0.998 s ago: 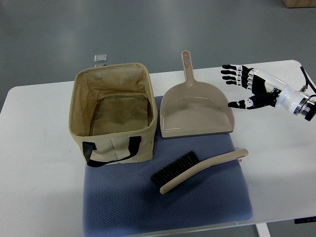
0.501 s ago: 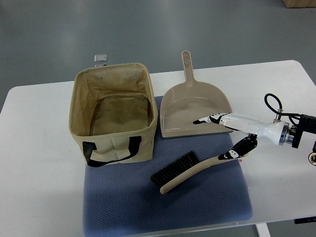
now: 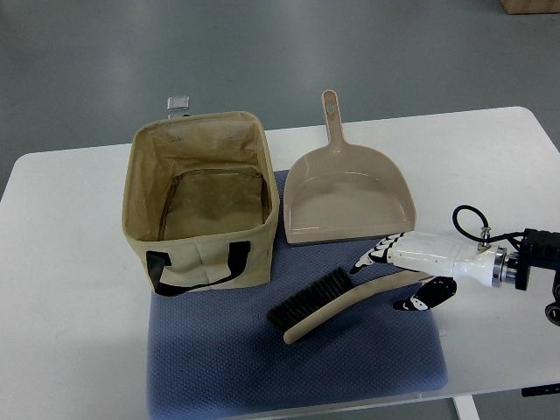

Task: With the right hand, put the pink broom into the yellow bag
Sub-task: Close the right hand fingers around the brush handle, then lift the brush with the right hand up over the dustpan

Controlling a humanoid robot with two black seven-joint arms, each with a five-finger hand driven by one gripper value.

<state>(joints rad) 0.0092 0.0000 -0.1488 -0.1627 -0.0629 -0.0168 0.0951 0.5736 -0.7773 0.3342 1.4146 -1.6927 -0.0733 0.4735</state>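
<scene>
On the blue mat [image 3: 262, 367]: one yellow bag [image 3: 203, 203], open and empty.
One pink broom [image 3: 341, 302] lies right of the bag, below one dustpan [image 3: 348, 194]; the right hand [image 3: 404, 276] straddles its handle, fingers loosely spread, not yet gripping.

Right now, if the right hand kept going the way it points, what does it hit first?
Probably the broom: the right hand points left over its handle, toward the bristles. Beyond lies the bag. Height above the handle is unclear.
</scene>
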